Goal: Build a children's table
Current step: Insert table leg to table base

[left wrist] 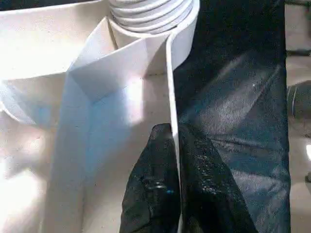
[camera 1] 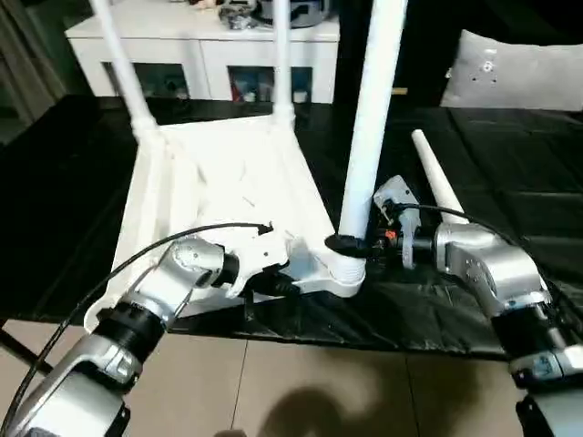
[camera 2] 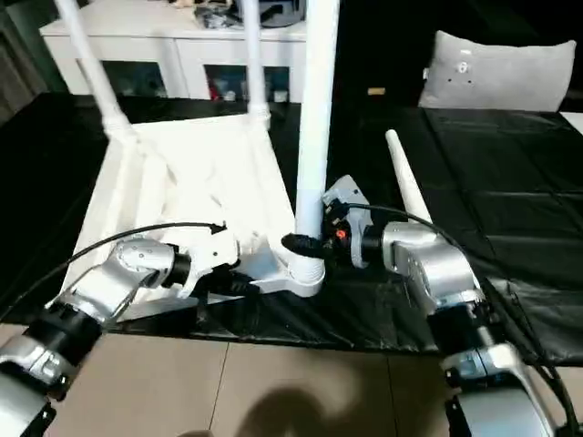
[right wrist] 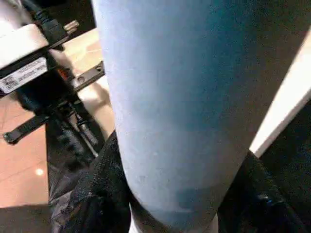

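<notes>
Your left tool [left wrist: 176,160] is pinching the rim of the upturned top [camera 1: 228,173], lying on the black worktop [camera 1: 510,182]. Your right tool [camera 1: 344,244] is gripping, half open, the upright leg [camera 1: 372,118] at its near corner socket.

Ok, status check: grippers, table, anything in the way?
Left gripper pinched shut on the tabletop rim. Right gripper clamped round the near leg at its socket. Three legs standing, fourth leg lying loose on the black sheet. Nothing blocking.
</notes>
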